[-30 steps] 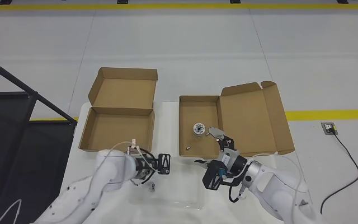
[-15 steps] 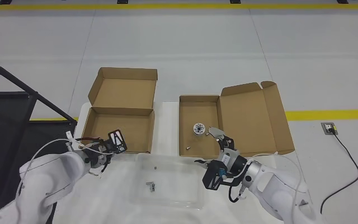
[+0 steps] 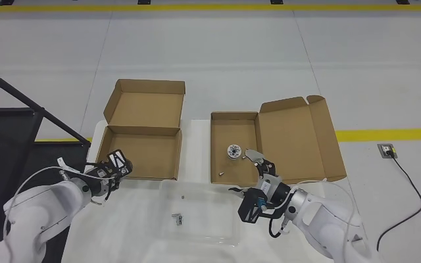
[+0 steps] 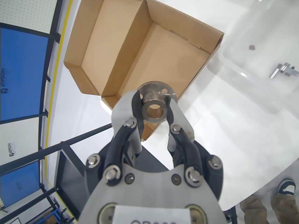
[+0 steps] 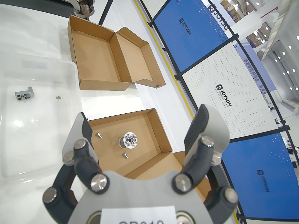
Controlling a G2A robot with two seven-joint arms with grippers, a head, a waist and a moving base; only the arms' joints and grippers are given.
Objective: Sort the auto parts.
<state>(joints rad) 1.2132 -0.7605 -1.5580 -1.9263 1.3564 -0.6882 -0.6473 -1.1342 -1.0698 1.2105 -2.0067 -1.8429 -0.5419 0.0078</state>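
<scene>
Grey metal flanged bushing [image 4: 155, 91] is gripped by its hub in the left end effector [image 4: 153, 105], pads clamped on both sides and flange pointing away from the wrist. It is held above the near corner of the left open brown cardboard box [image 3: 141, 154]. Right end effector [image 5: 143, 121] is spread wide with nothing in it, poised by the front wall of the right open brown cardboard box [image 3: 231, 131]. A silver spool-shaped part [image 5: 128, 140] and two small screws [image 5: 99, 135] are seen in that box. Clear plastic bin [image 3: 197, 186] is set on the white surface [image 3: 196, 144] in front of both boxes. A small grey L-shaped bracket [image 5: 24, 93] and a tiny dark piece [image 5: 57, 98] are lying in it.
</scene>
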